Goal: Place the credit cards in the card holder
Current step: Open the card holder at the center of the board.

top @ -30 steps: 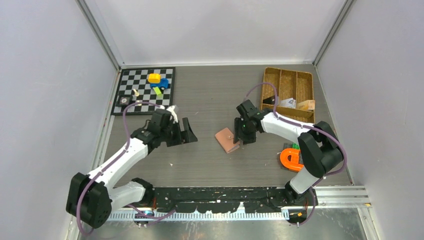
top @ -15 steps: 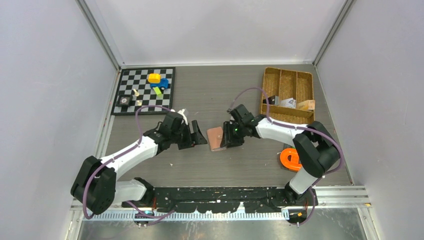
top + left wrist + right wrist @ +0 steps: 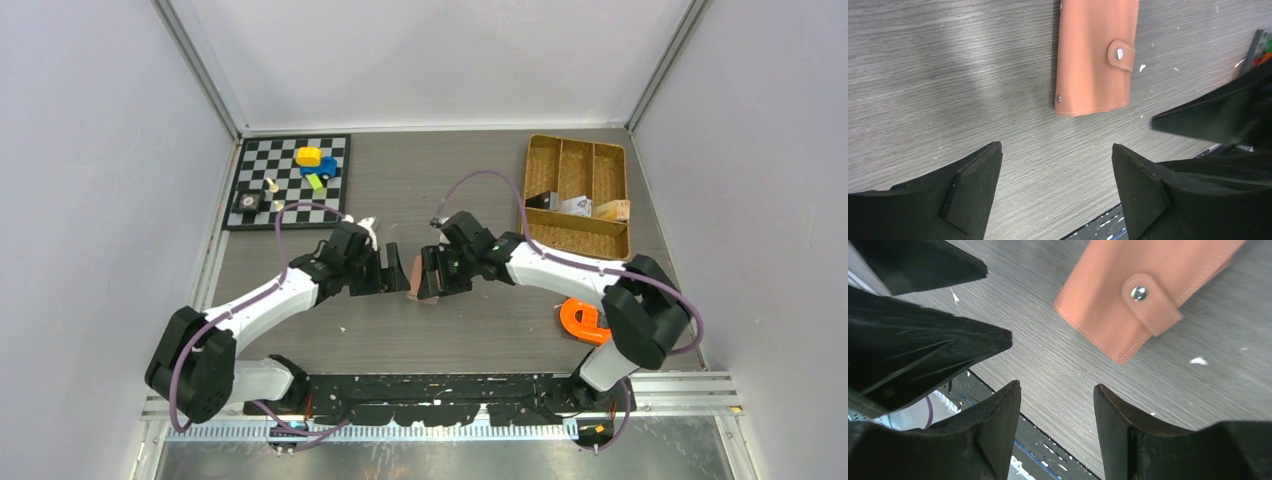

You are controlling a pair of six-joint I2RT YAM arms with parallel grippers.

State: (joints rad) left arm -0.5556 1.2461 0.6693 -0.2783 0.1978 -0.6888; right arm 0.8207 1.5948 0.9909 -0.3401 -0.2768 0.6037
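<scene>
The card holder (image 3: 421, 284) is a salmon-pink wallet lying flat on the table, snapped shut. It shows in the left wrist view as card holder (image 3: 1095, 55) and in the right wrist view as card holder (image 3: 1143, 290). My left gripper (image 3: 400, 272) hovers just left of it, open and empty (image 3: 1057, 170). My right gripper (image 3: 433, 272) is just above and to the right of it, also open with nothing between its fingers (image 3: 1055, 390). A dark credit card (image 3: 543, 200) and a pale one (image 3: 575, 206) lie in the wicker tray (image 3: 580, 150).
A small tan box (image 3: 615, 210) sits in the tray beside the cards. A chessboard (image 3: 290, 190) with toy blocks lies at the back left. An orange object (image 3: 583, 320) rests by the right arm's base. The two grippers almost touch over the wallet, near the table's middle.
Both grippers have come together at the table's middle. The card holder has slid left with the right gripper, which now stands open above it.
</scene>
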